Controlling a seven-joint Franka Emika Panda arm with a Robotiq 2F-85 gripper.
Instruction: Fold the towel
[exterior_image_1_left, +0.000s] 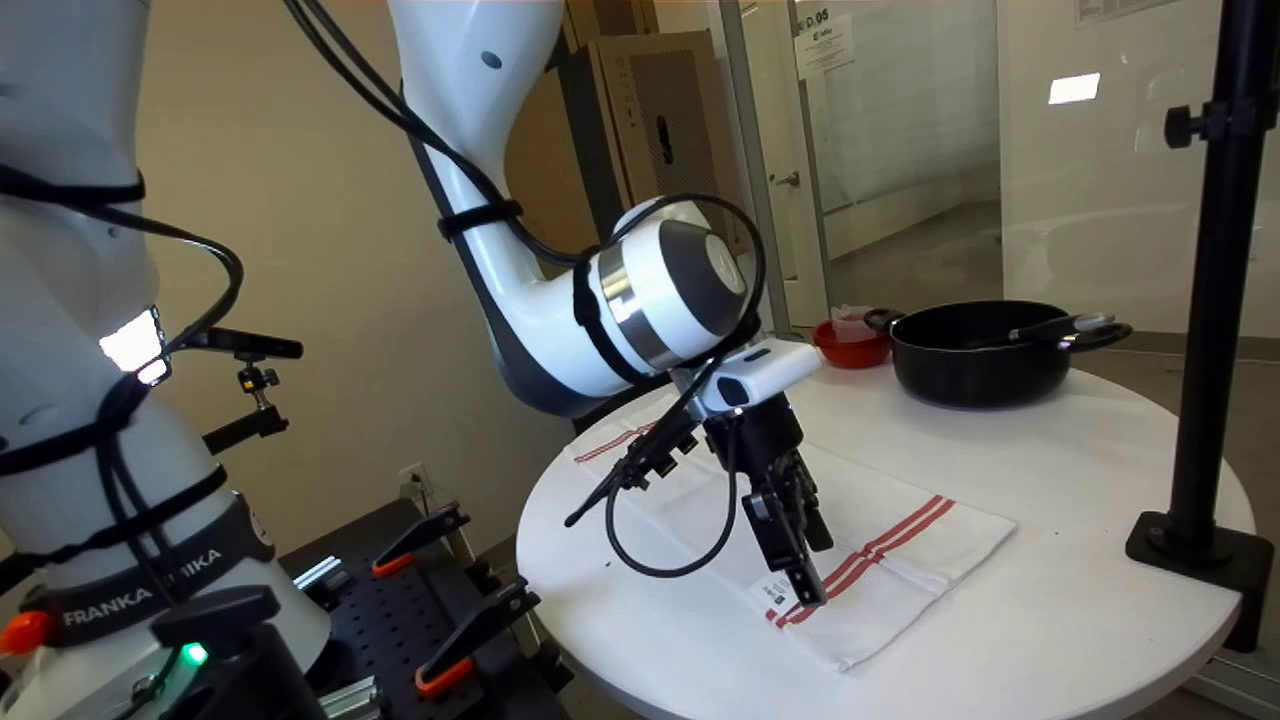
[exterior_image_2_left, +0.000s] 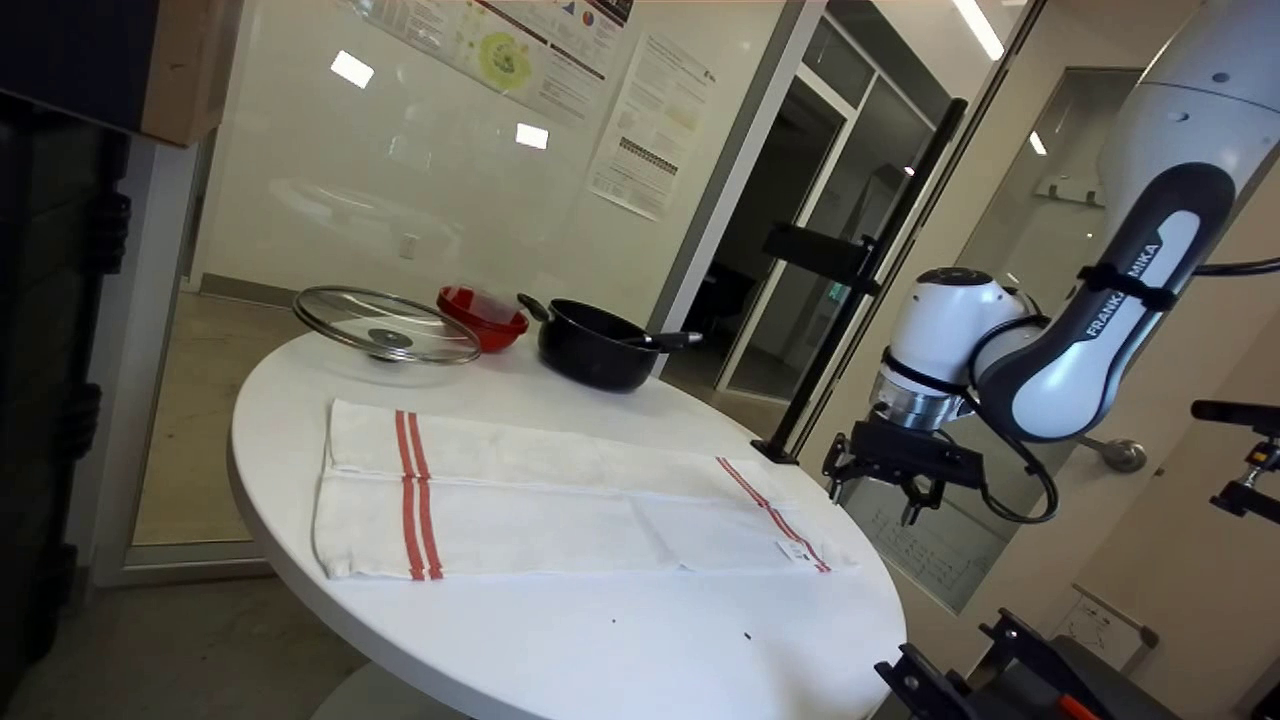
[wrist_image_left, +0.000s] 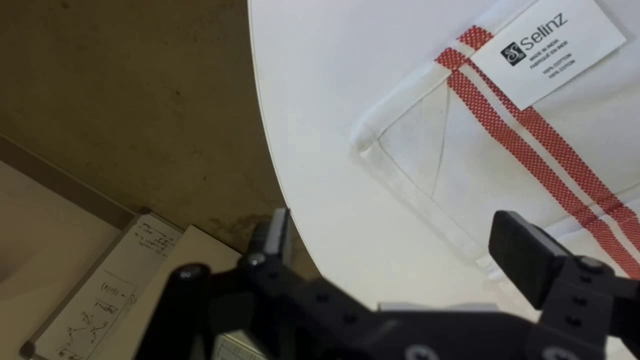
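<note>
Cotton tea towel lying flat on a smooth, white, round counter, its striped end just below and beside the fingers. The fingers — black, with blocky, flat-faced pads on bolted links — stand wide apart; in the wrist view one shows against the counter's curved edge and the dull brown floor, the other overlaps the towel's hem. Paired red bands, coarsely woven, cross the thin white rectangle near both ends, and a straight crease runs lengthwise. At the corner nearest the fingers, stitched hems meet near a crisp white label printed "Selinz" and "100% cotton". Well apart from the fingers, past the towel's long side, stand a deep black cylindrical pot with two handles and a utensil resting in it, a rounded red bowl and, farthest off, a clear disc-shaped lid with a metallic rim. A slender black post rises from a flat base at the counter's edge, apart from the fingers.
</note>
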